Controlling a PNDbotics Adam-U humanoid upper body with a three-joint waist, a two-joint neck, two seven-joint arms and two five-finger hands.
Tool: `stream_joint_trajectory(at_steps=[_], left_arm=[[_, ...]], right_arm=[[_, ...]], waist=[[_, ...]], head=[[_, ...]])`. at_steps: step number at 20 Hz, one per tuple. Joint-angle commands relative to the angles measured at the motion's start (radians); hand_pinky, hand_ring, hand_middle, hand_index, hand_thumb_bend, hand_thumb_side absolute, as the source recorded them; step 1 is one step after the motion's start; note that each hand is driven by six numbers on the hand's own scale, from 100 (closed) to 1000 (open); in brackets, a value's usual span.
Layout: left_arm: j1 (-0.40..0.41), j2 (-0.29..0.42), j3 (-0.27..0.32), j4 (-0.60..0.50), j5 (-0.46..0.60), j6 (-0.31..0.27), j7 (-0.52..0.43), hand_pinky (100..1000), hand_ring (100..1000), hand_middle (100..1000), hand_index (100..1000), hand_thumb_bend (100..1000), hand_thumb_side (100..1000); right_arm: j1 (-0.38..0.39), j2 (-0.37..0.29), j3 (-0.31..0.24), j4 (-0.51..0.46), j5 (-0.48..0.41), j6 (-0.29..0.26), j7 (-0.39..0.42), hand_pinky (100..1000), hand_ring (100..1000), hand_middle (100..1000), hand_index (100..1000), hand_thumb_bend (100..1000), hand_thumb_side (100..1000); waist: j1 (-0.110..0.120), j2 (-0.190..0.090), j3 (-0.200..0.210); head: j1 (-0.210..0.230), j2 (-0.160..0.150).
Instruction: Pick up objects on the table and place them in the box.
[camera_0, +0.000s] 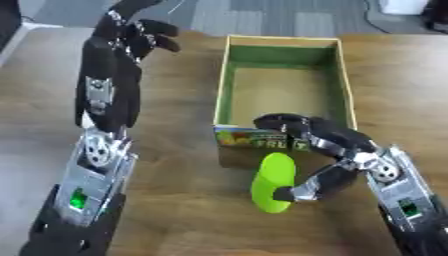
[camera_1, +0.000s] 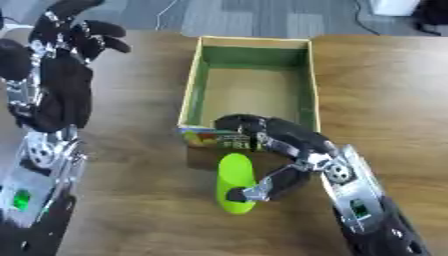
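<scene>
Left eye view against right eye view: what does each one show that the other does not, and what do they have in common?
Only the left eye view shows bare table between the left arm and the picture's left edge. The right eye view shows a wider strip of table right of the box; there the left arm is cut by the edge. Both show the empty box, the left hand raised open, and the right hand curled round the green object just before the box.

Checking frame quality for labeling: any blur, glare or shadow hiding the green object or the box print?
Left eye view: soft throughout; the box front print is blurred but partly readable; no glare; right robot hand curls around the green object, whose edges stay clear. Right eye view: equally soft; faint shadow beside the object; left robot hand open.
</scene>
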Motion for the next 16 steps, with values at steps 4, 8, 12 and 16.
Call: stream_joint_trajectory(at_steps=[4, 8, 12, 16], left_arm=[[-0.009, -0.002, 0.002, -0.014, 0.002, -0.003, -0.004, 515, 612, 749, 794, 566, 923], [-0.009, -0.003, 0.002, -0.013, 0.001, -0.004, -0.004, 515, 611, 749, 794, 567, 923], [-0.009, -0.004, 0.002, -0.013, 0.001, -0.004, -0.005, 515, 611, 749, 794, 567, 924], [-0.008, -0.006, 0.001, -0.013, 0.000, -0.004, -0.005, 515, 611, 749, 794, 567, 924]], right_arm=[[-0.014, -0.008, 0.009, 0.023, 0.022, -0.066, 0.076, 496, 958, 948, 1000, 641, 632], [-0.007, -0.002, 0.011, 0.056, 0.019, -0.072, 0.062, 473, 948, 942, 1000, 643, 620], [-0.001, 0.010, 0.011, 0.081, 0.042, -0.076, 0.053, 465, 945, 940, 1000, 638, 614], [0.010, 0.028, 0.018, 0.094, 0.023, -0.105, -0.015, 132, 847, 849, 978, 668, 613]], waist=[[0.000, -0.013, 0.002], [0.001, -0.011, 0.003], [0.004, -0.009, 0.004], [0.005, -0.007, 0.004]], head=[[-0.015, 0.000], [-0.016, 0.000], [-0.019, 0.000], [-0.023, 0.000]])
